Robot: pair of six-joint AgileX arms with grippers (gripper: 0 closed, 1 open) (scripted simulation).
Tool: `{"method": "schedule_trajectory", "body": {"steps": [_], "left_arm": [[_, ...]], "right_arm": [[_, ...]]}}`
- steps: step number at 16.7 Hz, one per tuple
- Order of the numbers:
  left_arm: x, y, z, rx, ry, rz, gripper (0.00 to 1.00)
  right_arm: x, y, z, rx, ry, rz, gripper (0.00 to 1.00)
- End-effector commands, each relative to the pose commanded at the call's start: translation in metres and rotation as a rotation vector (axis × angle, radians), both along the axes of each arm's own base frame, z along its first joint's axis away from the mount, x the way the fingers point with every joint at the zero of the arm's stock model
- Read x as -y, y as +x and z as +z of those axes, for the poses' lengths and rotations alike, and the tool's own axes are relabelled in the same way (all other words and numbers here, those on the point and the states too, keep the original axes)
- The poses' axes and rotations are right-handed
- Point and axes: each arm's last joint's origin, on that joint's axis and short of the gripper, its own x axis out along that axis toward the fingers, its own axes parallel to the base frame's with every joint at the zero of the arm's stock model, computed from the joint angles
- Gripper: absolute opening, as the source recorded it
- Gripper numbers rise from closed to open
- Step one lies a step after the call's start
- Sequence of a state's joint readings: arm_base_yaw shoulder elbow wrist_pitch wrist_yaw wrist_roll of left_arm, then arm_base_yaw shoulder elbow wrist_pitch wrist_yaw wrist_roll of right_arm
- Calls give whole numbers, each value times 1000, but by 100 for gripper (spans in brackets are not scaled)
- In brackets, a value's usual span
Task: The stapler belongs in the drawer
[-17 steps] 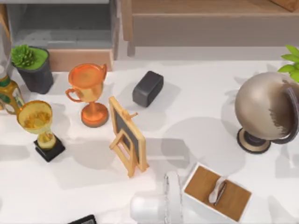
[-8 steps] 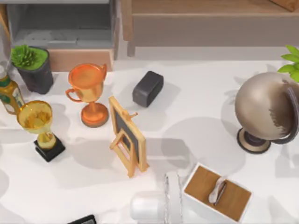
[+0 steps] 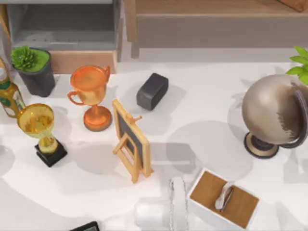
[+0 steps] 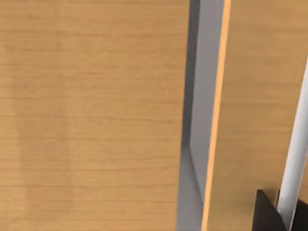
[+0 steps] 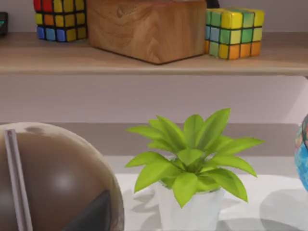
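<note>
The drawer (image 3: 82, 61) stands pulled out at the back left, its grey floor bare behind the tan front panel. A slim black thing, the stapler (image 3: 85, 226), lies at the table's front edge, left of centre, and is cut off by the picture. The left wrist view faces wooden panels (image 4: 91, 115) from close up, with a narrow grey gap (image 4: 199, 115) between them. The right wrist view faces a green potted plant (image 5: 190, 163) below a shelf (image 5: 154, 60) holding cubes.
Between stapler and drawer stand an orange trophy (image 3: 91, 94), a gold trophy (image 3: 39, 127) and a chalkboard easel (image 3: 131, 139). A dark-grey block (image 3: 152, 91), globe (image 3: 274, 113), tissue box (image 3: 224, 198), potted plant (image 3: 32, 67) and bottle (image 3: 9, 96) are also on the table.
A grey shape at the left edge beside the drawer has gone, uncovering the bottle's top. A broad shadow has spread across the table's front left. The objects have not moved.
</note>
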State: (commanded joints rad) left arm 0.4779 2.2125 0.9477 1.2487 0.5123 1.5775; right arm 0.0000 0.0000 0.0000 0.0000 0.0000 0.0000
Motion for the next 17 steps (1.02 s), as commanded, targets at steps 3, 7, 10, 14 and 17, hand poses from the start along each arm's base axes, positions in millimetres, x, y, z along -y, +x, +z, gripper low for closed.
{"method": "schedule_trajectory", "body": {"steps": [3,7,10,14,17], "left_arm": [[5,9,-4,-16,-10,-4,0],[5,12,-8,-31,-17,-5,0],[2,33,-8,-27,-15,3,0],[1,66,-2,-10,-7,5,0],[4,70,-4,-19,-12,0,0]], "right_arm": [[0,0,0,0,0,0,100],[0,0,0,0,0,0,100],[0,0,0,0,0,0,100],[0,0,0,0,0,0,100],[0,0,0,0,0,0,100]]}}
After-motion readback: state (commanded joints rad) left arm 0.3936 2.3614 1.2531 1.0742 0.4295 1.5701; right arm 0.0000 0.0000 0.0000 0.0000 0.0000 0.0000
